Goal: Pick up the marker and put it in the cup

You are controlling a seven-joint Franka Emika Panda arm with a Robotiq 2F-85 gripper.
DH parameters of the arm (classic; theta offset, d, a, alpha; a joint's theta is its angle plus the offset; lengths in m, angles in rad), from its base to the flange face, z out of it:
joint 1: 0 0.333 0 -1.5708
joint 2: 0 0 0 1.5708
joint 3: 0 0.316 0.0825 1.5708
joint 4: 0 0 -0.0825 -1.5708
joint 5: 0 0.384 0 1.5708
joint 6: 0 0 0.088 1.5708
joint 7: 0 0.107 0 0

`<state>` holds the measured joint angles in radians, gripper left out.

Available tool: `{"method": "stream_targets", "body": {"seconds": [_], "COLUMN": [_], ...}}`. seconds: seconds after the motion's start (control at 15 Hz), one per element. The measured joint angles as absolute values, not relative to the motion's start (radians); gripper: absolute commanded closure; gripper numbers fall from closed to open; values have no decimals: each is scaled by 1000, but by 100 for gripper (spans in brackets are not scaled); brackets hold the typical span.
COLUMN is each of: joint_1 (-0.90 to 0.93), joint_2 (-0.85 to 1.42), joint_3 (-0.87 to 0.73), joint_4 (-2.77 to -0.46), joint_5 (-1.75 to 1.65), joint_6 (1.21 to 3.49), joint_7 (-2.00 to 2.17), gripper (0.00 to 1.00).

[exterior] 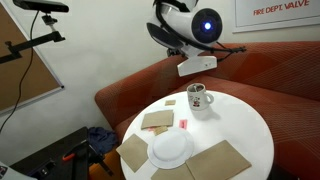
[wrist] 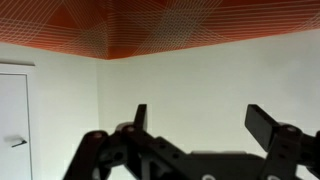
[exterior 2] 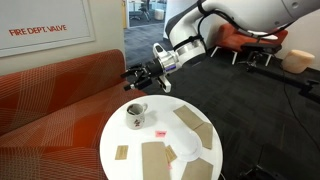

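Note:
The cup is a white mug (exterior: pixel 199 99) with a dark reddish print. It stands upright near the back of the round white table (exterior: pixel 250 125) and shows in both exterior views (exterior 2: pixel 135 113). Its opening looks dark. The marker does not show as a separate thing in any view, and I cannot tell whether it is in the mug. My gripper (exterior 2: pixel 136 74) hangs in the air above and behind the mug, pointing at the sofa. In the wrist view its jaws (wrist: pixel 200 115) are open and empty, in front of a pale wall.
A flat white plate (exterior: pixel 171 149) lies at the table's front, among brown paper sheets (exterior: pixel 157 120) (exterior: pixel 220 160). A small pink item (exterior: pixel 184 122) lies near the mug. A red sofa (exterior 2: pixel 50 90) curves behind the table. A tripod (exterior: pixel 30 45) stands to one side.

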<state>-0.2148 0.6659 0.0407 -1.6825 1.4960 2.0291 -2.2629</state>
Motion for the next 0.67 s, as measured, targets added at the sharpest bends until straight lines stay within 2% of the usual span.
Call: {"method": "stream_targets", "body": {"seconds": [0.67], "joint_1": [-198], "joint_2": [533], "joint_3": [15], "joint_4": [-1775], "joint_5": [1496], "joint_6": [1967], "joint_7": [-2231], "gripper": [0]}}
